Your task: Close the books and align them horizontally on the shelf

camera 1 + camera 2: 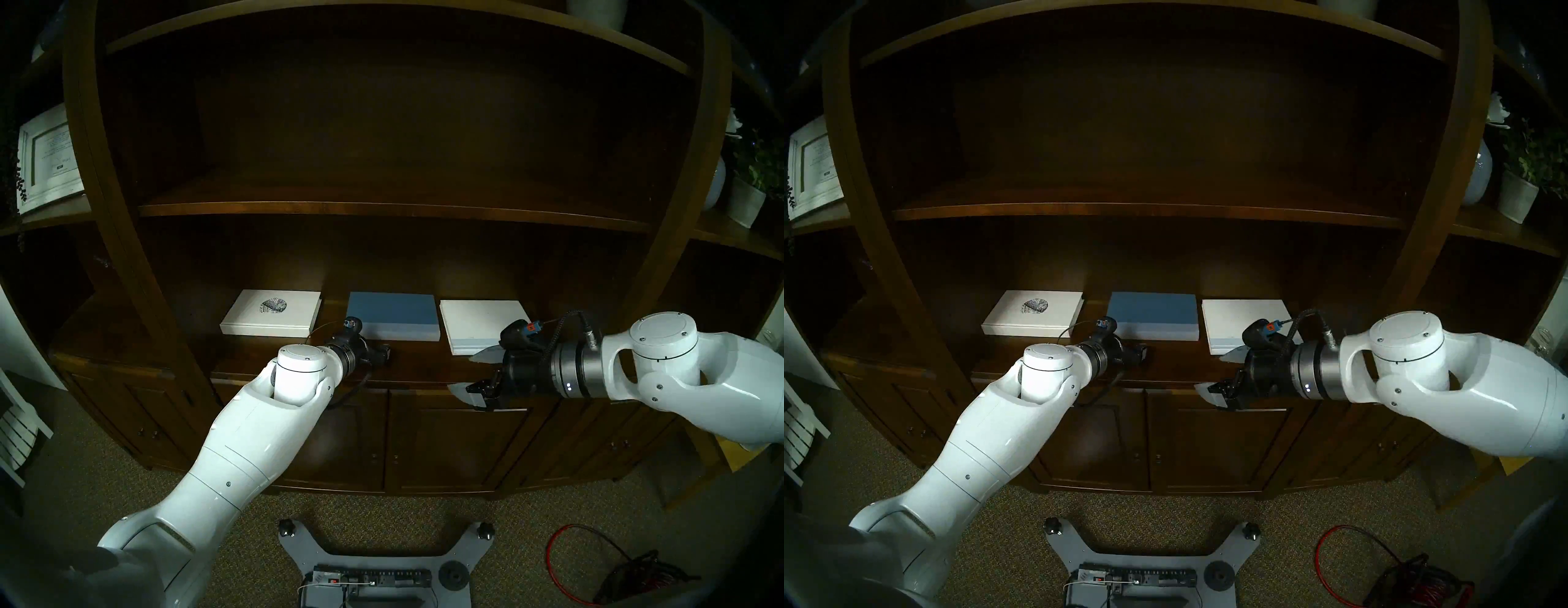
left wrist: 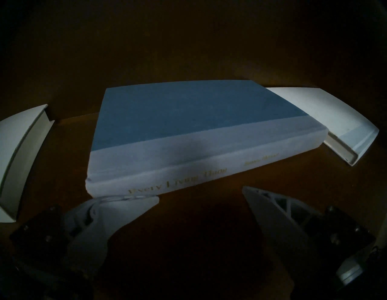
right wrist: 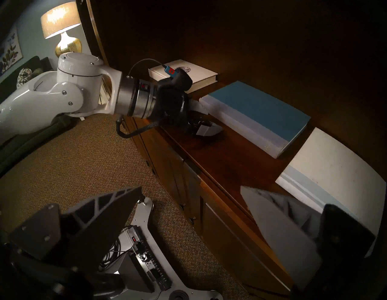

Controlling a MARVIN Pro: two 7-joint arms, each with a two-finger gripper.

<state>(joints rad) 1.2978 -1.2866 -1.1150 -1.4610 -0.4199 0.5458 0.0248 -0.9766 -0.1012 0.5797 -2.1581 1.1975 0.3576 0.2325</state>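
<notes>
From my remote seat, the dark bookcase (image 1: 127,140) fills the head view, its deep shelf (image 1: 424,361) above the cabinet doors (image 1: 441,433) carrying three closed books flat in a row: the speckled white book (image 1: 271,313), the blue book (image 1: 392,314), the plain white book (image 1: 479,325). My left gripper (image 2: 200,195) hangs wide open and empty just before the blue book's spine, one fingertip (image 2: 150,200) at its near corner. My right gripper (image 1: 475,373) hangs open, empty, partly blocking the plain white book. A framed picture (image 1: 49,159) stands far left; a red cable (image 1: 568,560) lies on the carpet.
</notes>
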